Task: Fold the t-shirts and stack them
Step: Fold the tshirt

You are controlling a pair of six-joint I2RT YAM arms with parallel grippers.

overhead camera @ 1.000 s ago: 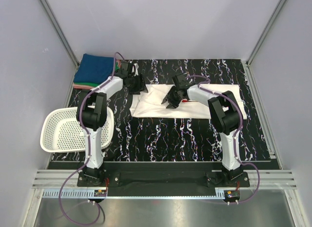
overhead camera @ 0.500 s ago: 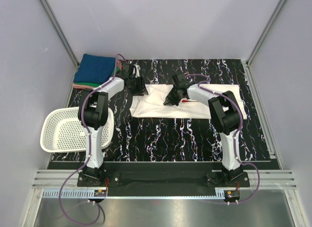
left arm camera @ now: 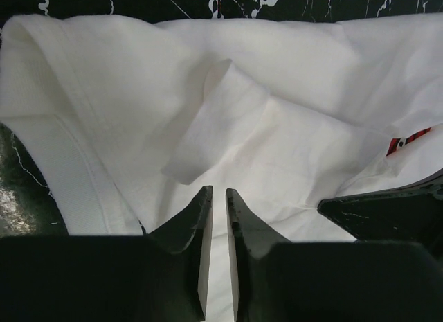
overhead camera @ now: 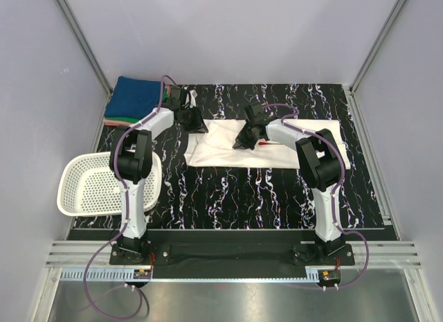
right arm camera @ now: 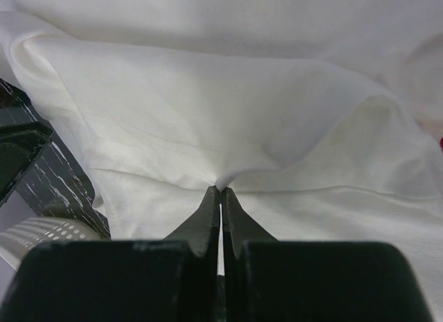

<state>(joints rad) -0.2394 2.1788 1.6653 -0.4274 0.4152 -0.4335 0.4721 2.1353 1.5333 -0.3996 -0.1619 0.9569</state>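
Observation:
The white t-shirt (overhead camera: 291, 145) lies spread on the black marbled mat, a bit of its red print (overhead camera: 264, 143) showing. My right gripper (overhead camera: 240, 143) is shut on a pinch of this shirt's cloth (right arm camera: 221, 188) near its middle. My left gripper (overhead camera: 196, 125) is at the shirt's back left corner. In the left wrist view its tips (left arm camera: 218, 192) stand over the white cloth (left arm camera: 277, 128), with only a narrow slit between them and nothing held. A folded flap (left arm camera: 208, 121) lies just ahead of them. Folded blue, green and pink shirts (overhead camera: 135, 99) are stacked at the back left.
A white mesh basket (overhead camera: 93, 187) stands at the left front, half off the mat. The grey enclosure walls stand close behind and beside the mat. The right gripper's black fingers (left arm camera: 387, 211) show close to my left gripper.
My left gripper has stayed at the back left corner of the shirt. My right gripper has closed on its pinch of cloth nearly in place.

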